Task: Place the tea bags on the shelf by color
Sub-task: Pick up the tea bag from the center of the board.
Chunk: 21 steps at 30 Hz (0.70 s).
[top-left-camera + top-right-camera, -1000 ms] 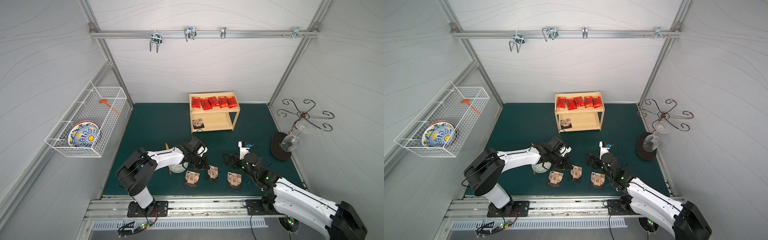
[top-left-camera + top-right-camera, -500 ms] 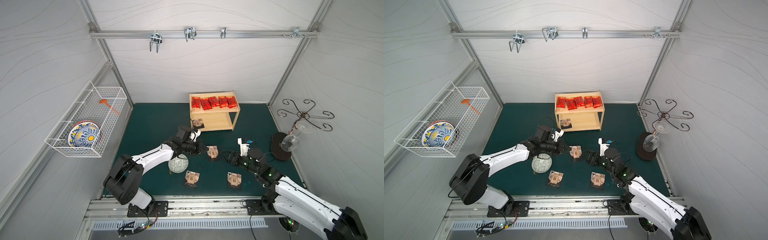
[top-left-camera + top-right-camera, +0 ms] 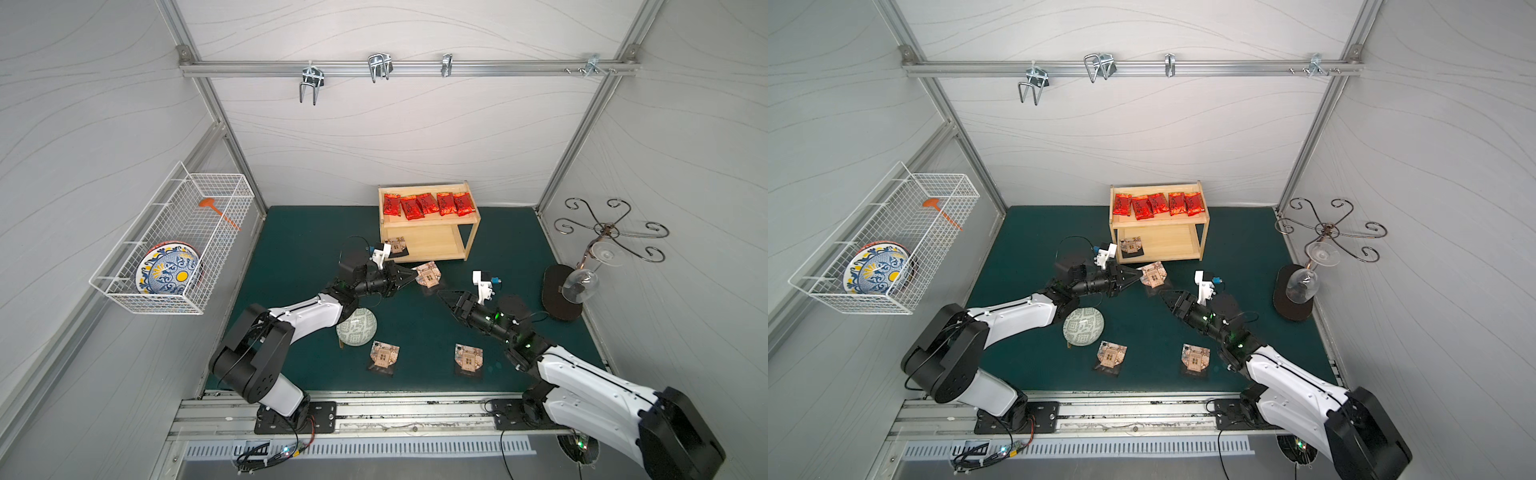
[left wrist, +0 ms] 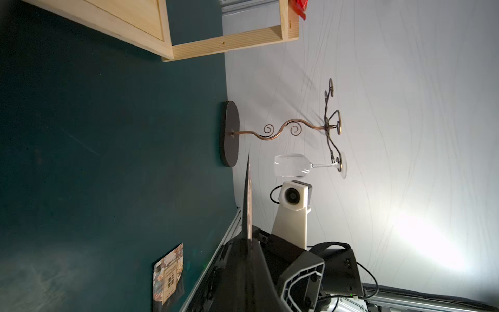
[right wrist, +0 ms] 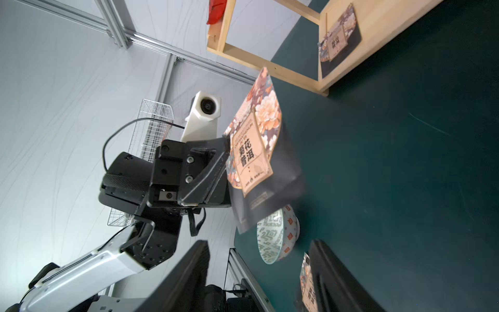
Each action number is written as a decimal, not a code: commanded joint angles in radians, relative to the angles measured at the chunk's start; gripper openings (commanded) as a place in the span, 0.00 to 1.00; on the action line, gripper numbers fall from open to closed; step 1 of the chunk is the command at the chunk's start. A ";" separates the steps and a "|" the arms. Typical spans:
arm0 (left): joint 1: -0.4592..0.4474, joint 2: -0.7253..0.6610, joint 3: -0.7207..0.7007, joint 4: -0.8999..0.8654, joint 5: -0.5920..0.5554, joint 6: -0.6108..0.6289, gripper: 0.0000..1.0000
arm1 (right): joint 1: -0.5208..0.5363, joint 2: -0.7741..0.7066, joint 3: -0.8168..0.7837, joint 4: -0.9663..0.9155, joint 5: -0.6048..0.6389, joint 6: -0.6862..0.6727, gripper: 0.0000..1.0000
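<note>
My left gripper (image 3: 409, 276) is shut on a black-edged tea bag (image 3: 428, 274), which hangs above the green mat just in front of the shelf (image 3: 436, 242). From the left wrist that bag (image 4: 248, 194) shows edge-on. From the right wrist its flowered face (image 5: 256, 151) shows beside the left gripper (image 5: 208, 173). Several red tea bags (image 3: 428, 204) lie in a row on the top tier. One black-edged tea bag (image 3: 397, 246) sits on the lower tier's left end. Two more (image 3: 384, 354) (image 3: 468, 358) lie flat on the mat near the front. My right gripper (image 3: 446, 297) is open and holds nothing, to the right of the held bag.
A green-patterned bowl (image 3: 356, 328) stands on the mat under the left forearm. A scrolled metal rack with a hanging wine glass (image 3: 579, 284) stands at the right edge. A white wire basket (image 3: 174, 241) with a plate hangs on the left wall.
The left gripper lifted a black-edged tea bag from the front of the mat and carried it toward the shelf. The right gripper moved away from the front bags, its jaws narrowing.
</note>
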<state>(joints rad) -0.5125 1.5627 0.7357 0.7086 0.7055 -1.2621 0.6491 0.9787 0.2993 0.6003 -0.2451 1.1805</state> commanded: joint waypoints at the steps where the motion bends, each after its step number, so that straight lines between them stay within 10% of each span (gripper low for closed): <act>1: 0.007 0.033 -0.008 0.273 0.020 -0.118 0.00 | -0.016 0.063 -0.004 0.223 -0.031 0.101 0.58; 21: 0.008 0.028 -0.049 0.330 0.003 -0.132 0.00 | -0.041 0.257 0.045 0.461 -0.024 0.169 0.14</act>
<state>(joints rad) -0.5091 1.5940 0.6868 0.9638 0.7071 -1.3922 0.6128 1.2320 0.3386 0.9665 -0.2569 1.3331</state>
